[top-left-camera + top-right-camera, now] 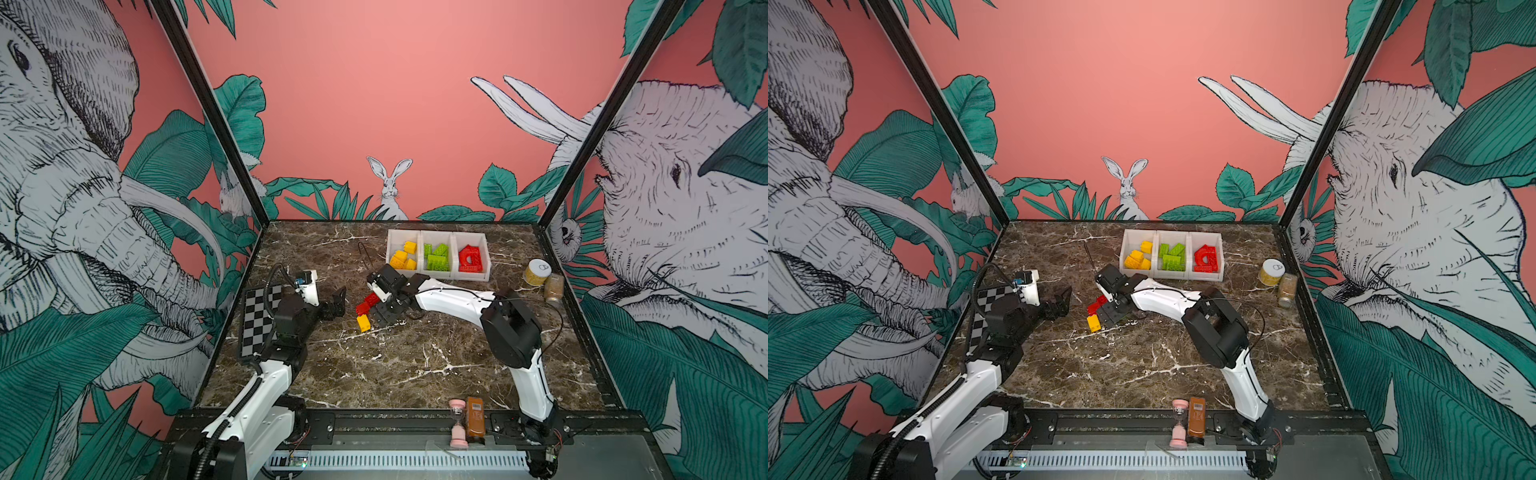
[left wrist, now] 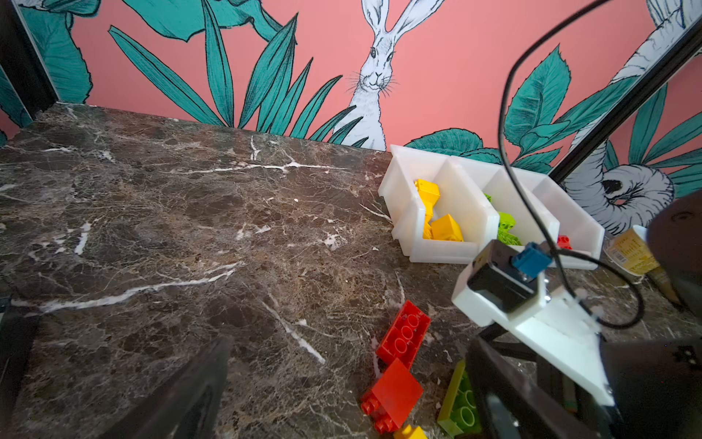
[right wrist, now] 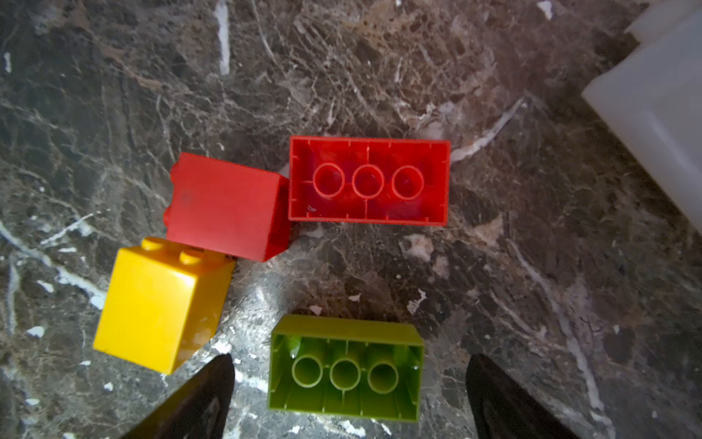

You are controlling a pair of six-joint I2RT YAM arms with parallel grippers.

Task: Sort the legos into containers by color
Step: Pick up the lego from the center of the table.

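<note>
Legos [image 1: 365, 307] look light, hard and a bit slippy: the left gripper [image 1: 336, 305] hangs open and empty beside four loose ones on the table [image 1: 415, 365], and the right gripper [image 3: 347, 359] stands open either side of the upside-down green brick [image 3: 345, 380], best pinched by its short ends, near the containers [image 1: 473, 277].

L arm [image 1: 270, 382], R arm [image 1: 453, 299]: white shells, blk joints, cables, fingers [image 3: 197, 399].
</note>
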